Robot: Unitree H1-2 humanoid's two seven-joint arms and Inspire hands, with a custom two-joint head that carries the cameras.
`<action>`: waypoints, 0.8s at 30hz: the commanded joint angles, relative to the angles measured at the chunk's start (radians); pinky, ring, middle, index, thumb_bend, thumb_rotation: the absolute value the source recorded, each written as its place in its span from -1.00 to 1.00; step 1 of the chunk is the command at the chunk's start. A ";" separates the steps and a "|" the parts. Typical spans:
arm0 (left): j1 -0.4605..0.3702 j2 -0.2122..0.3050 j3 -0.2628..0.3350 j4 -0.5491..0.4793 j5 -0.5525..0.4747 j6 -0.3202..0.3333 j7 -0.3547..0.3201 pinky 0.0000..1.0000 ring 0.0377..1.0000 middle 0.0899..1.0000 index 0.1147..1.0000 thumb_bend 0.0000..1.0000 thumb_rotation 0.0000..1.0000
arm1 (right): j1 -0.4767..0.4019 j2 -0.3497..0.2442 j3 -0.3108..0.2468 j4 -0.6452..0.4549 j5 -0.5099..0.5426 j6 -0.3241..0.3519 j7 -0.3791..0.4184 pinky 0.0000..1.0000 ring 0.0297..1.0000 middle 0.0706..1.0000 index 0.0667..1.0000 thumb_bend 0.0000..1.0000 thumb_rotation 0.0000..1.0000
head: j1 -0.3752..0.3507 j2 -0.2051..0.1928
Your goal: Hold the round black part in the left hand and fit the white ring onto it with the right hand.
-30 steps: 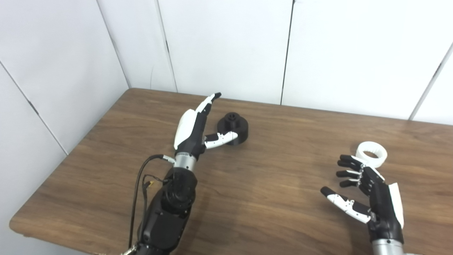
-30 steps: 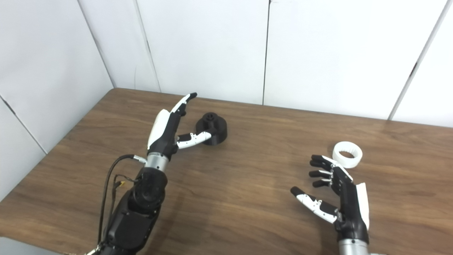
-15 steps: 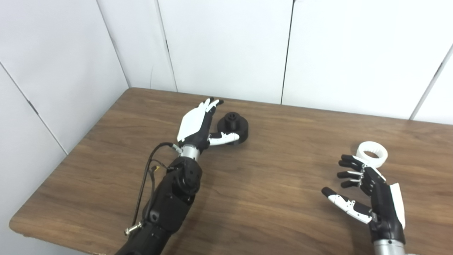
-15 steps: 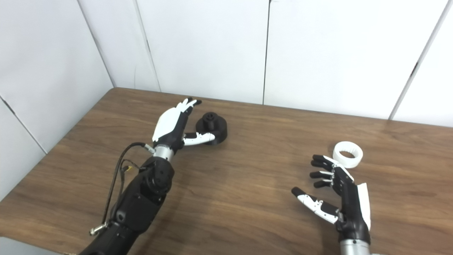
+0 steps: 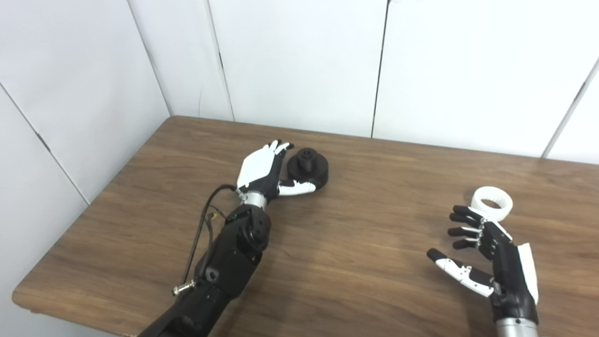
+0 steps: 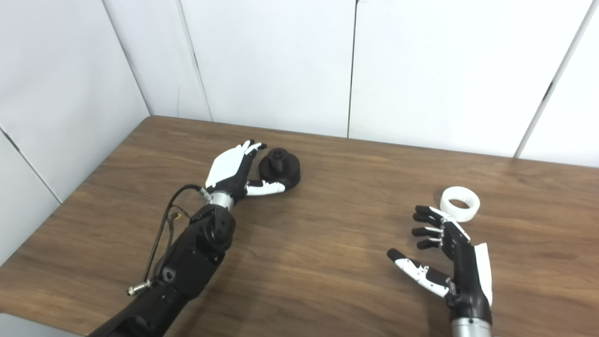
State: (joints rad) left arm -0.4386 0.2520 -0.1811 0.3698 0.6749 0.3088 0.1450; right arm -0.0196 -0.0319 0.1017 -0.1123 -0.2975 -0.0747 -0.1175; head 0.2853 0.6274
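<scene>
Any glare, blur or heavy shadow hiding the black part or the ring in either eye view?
Left eye view: light even and soft, no glare; black part sharp, but its dark surface shows little detail beside the left robot hand. Right eye view: white ring crisp, only a faint shadow on the table; no motion blur.

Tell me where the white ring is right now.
The white ring lies flat on the table at the right side of both views, just beyond the fingertips of the partly closed right hand, far from the round black part.
</scene>
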 commanded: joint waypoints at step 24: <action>-0.119 0.014 -0.052 0.127 -0.014 -0.006 0.031 1.00 1.00 1.00 0.77 1.00 0.14 | 0.011 -0.005 -0.006 -0.037 -0.015 0.015 0.007 0.04 0.24 0.42 0.43 0.43 -0.73 | -0.018 0.015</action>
State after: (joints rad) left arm -0.5036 0.2588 -0.2334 0.4927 0.6595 0.3314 0.1522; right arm -0.0060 -0.0374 0.1000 -0.1300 -0.3018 -0.0489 -0.1065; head 0.2669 0.6412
